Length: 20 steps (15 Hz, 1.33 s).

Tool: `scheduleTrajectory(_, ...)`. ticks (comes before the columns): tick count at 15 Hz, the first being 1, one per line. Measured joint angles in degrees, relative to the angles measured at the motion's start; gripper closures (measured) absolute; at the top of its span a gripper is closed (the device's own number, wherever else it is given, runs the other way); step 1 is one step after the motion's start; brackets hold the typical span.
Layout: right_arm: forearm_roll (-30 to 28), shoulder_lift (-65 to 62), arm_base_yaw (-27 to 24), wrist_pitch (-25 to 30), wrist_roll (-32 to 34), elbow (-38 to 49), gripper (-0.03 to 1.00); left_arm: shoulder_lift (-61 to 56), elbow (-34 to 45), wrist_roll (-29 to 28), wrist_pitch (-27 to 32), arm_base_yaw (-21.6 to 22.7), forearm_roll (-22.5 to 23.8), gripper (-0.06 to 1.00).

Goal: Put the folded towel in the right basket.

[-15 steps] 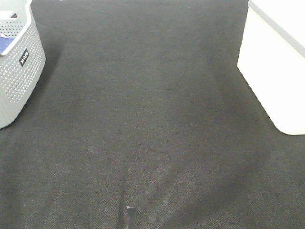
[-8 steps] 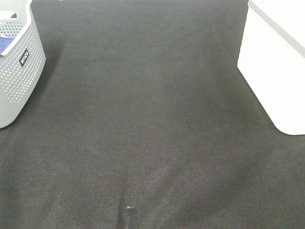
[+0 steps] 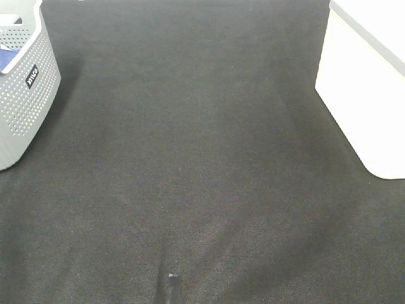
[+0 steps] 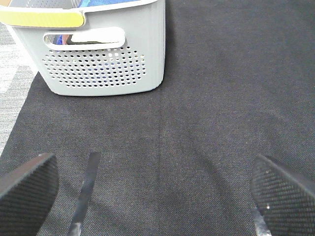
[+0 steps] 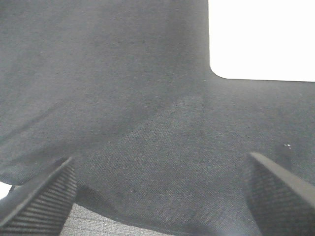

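Big dark cloth spread flat, black and a bit fuzzy, with soft wrinkles near the front. Bright light from above, some parts paler and some darker. Strip of grey striped floor just beside the cloth's edge. Small dark stick-like bit at the front edge, too small to tell.

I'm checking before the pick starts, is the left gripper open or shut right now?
Open. In the left wrist view the left gripper shows its two pads far apart, with only bare dark mat between them; the grey basket stands beyond.
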Motion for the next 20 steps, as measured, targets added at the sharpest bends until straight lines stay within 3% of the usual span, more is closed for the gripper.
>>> scheduleTrajectory(4,0.46,0.00,-0.92,0.00,-0.40,0.00,0.10,0.00,0.00,0.00,0.00,0.00,0.00,-0.04)
scheduleTrajectory(9,0.80,0.00,-11.63,-0.06,-0.40,0.00,0.10,0.00,0.00,0.00,0.00,0.00,0.00,-0.04)
scheduleTrajectory(20,0.80,0.00,-12.03,-0.06,-0.40,0.00,0.10,0.00,0.00,0.00,0.00,0.00,0.00,-0.04)
